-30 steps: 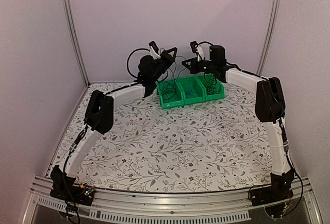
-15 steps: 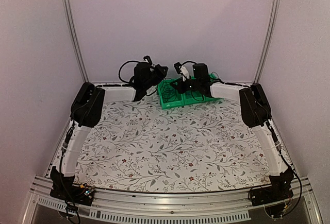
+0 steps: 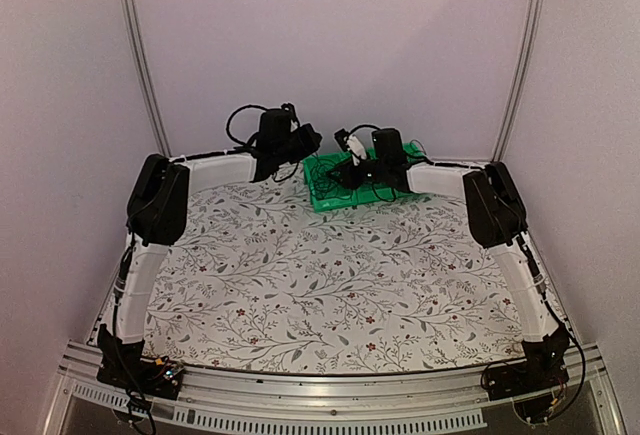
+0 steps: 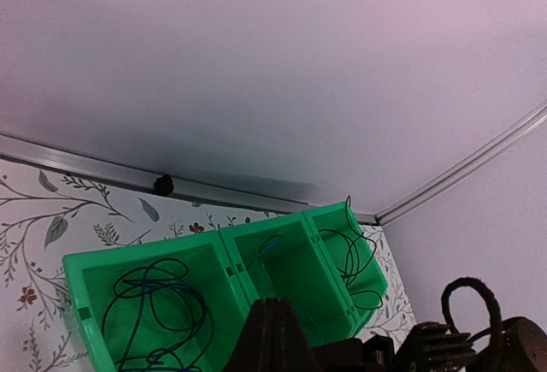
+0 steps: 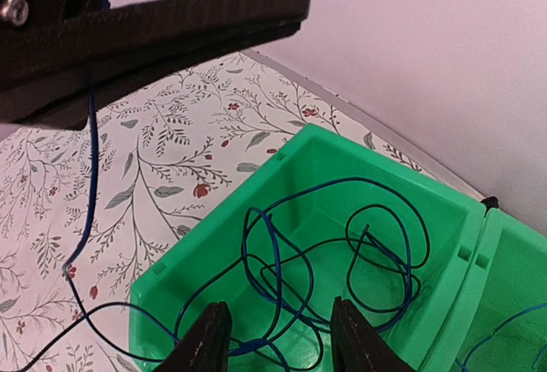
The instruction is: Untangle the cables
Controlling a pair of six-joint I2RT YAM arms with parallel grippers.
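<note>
The cables are thin blue and black wires. A loose tangle of them lies in the left compartment of a green bin. My right gripper hovers open just above that tangle, with nothing between its fingers. My left gripper is shut; in the right wrist view its fingers cross the top, and a thin blue cable hangs from them down to the tangle. From above, the left gripper is at the bin's left end and the right gripper is over the bin.
The bin has three compartments: a blue wire in the middle one, black loops in the right one. It stands against the back wall rail on the flowered table. Both forearms reach along the back edge.
Both arms came down from a raised pose and moved back toward the bin. The right gripper was shut and now stands open over the left compartment.
</note>
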